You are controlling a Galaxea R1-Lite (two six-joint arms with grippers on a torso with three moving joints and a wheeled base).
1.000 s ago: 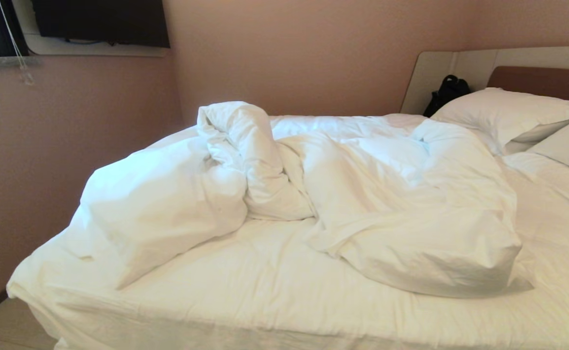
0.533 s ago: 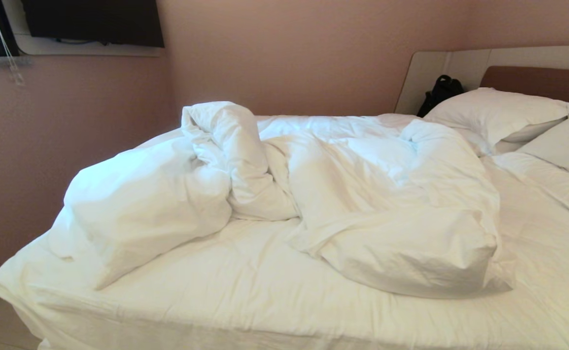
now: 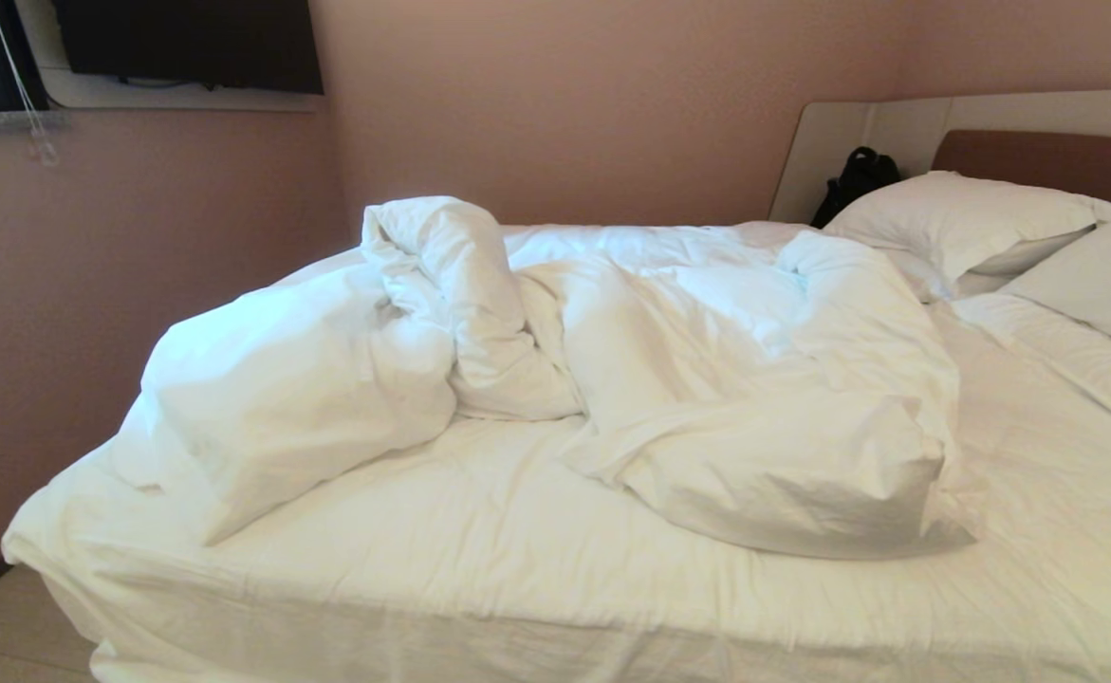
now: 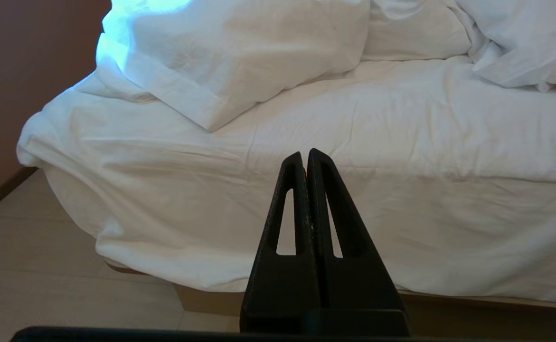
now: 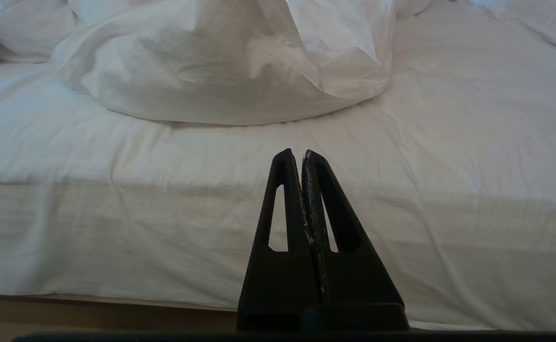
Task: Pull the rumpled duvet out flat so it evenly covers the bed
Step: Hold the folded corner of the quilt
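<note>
- Your duvet (image 3: 555, 370) sits bunched in a heap across the middle of the bed (image 3: 479, 579), one lump near the left corner, another toward the pillows (image 3: 972, 223).
- Bare sheet (image 3: 1058, 493) shows along the near edge and right side.
- Your left tool (image 4: 306, 159) hangs off the bed's near side, fingers pressed together, holding nothing.
- Your right tool (image 5: 301, 156) is the same: closed up, empty, facing the mattress edge.
</note>
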